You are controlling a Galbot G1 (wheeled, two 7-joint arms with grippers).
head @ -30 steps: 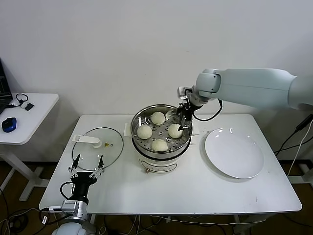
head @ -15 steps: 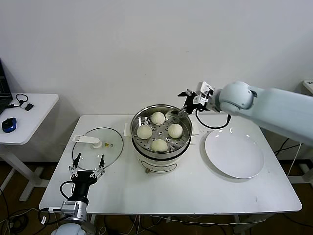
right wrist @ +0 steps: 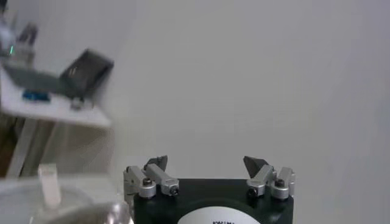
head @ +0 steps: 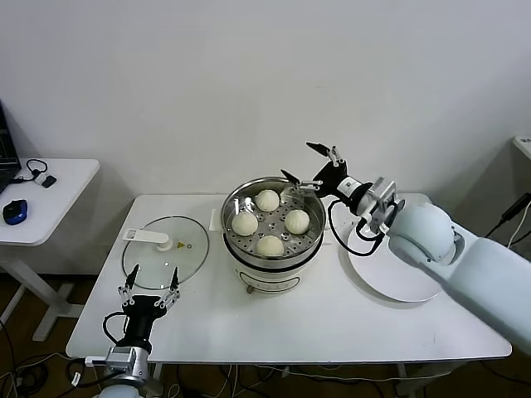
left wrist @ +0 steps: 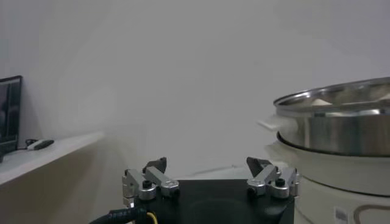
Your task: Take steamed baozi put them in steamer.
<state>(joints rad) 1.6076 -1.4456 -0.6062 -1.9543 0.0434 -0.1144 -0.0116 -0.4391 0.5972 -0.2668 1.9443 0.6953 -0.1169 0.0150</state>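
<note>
Several steamed baozi lie on the perforated floor of the steamer (head: 249, 265), among them one at the back (head: 267, 200), one on the left (head: 245, 224) and one on the right (head: 297, 220). My right gripper (head: 298, 161) (right wrist: 206, 162) hangs open and empty well above the steamer's right rear rim, touching nothing. My left gripper (head: 149, 287) (left wrist: 206, 163) is parked low at the table's front left, open and empty, its fingertips pointing forward. In the left wrist view the steamer's steel wall (left wrist: 341, 125) rises beside it.
A glass lid with a white handle (head: 166, 249) lies flat left of the steamer. A white plate (head: 390, 282) sits to the right, partly covered by my right arm. A side table (head: 50, 195) with a blue mouse (head: 15, 211) stands at far left.
My right gripper has lifted out of the steamer, away from the right baozi, and the arm has swung down and to the right over the plate. The baozi have stayed in place.
</note>
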